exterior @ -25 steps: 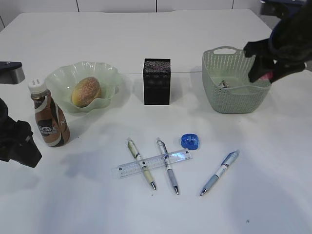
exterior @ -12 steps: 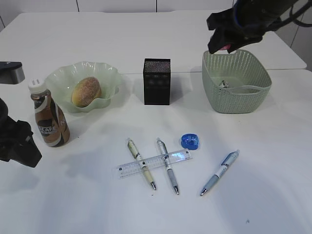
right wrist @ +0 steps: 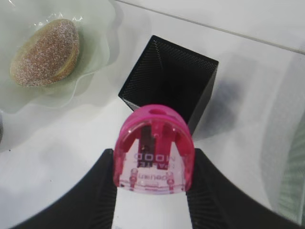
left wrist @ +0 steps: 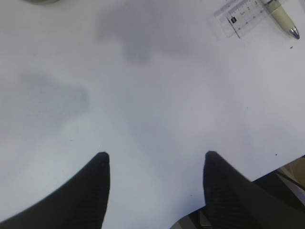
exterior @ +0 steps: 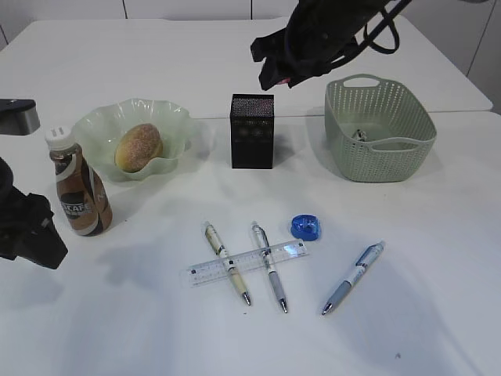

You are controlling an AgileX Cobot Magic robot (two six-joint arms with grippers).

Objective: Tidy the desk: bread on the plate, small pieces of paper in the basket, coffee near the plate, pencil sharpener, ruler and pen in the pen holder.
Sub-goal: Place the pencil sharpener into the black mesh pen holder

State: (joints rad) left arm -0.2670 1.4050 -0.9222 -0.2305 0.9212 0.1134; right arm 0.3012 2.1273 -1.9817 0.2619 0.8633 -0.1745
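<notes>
**Pink sharpener held up over the pen holder**

I see my right gripper point(right wrist: 153, 191) pinching a pink pencil sharpener point(right wrist: 153, 148) between its two black fingers. In the right wrist view the sharpener sits right above the black mesh pen holder point(exterior: 252, 131), and it is not inside it. In the exterior view the right arm reaches in from the top right and hangs in the air above and a little behind the holder.

My left gripper point(left wrist: 155, 167) is spread apart with nothing between its fingers. It hangs over a bare part of the white desk point(exterior: 438, 298) near the front left. One end of the clear ruler point(exterior: 247, 262) and a pen tip show at the top corner of its view.

The bread point(exterior: 138, 146) lies in the wavy green glass plate point(exterior: 178, 117) at the back left. The coffee bottle point(exterior: 79, 185) stands upright just beside the plate, in front of it and to the left.

The green basket point(exterior: 379, 157) stands at the back right. There is a small crumpled thing inside it, but I cannot tell what it is.

In the middle of the desk the ruler lies across two pens point(exterior: 227, 263) point(exterior: 268, 266). A blue pencil sharpener point(exterior: 305, 227) lies just beside the ruler's right end. A blue pen point(exterior: 353, 277) lies on its own to the right, apart from the others.
</notes>
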